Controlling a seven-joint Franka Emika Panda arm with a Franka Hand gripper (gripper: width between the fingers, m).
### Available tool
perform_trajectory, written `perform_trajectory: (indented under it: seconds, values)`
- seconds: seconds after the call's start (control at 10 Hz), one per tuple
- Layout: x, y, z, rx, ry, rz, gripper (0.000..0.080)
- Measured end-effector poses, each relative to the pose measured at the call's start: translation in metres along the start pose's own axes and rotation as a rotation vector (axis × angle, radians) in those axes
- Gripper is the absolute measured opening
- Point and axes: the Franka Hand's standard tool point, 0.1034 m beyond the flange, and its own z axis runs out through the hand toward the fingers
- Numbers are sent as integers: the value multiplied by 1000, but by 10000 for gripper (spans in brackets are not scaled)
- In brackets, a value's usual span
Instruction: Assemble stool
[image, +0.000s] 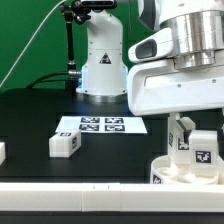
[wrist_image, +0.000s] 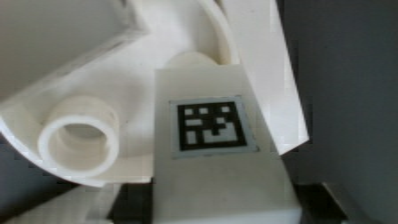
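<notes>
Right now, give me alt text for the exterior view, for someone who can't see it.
The robot's claw grips a white tagged leg over the round seat at the exterior view's right. A loose leg lies on the black table, on the exterior view's left of the marker board.

Green backdrop (image: 20, 25) behind black table (image: 25, 125)

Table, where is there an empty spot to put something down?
Bare black table lies between the loose leg and the seat, in front of the marker board. The exterior view's right is crowded: seat, a standing leg, and the gripped leg.
</notes>
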Motion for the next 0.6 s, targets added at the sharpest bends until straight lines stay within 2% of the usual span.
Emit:
perform_trajectory:
  seconds: [0.6]
  values:
    - [1, 6, -1, 22, -26, 444, 346]
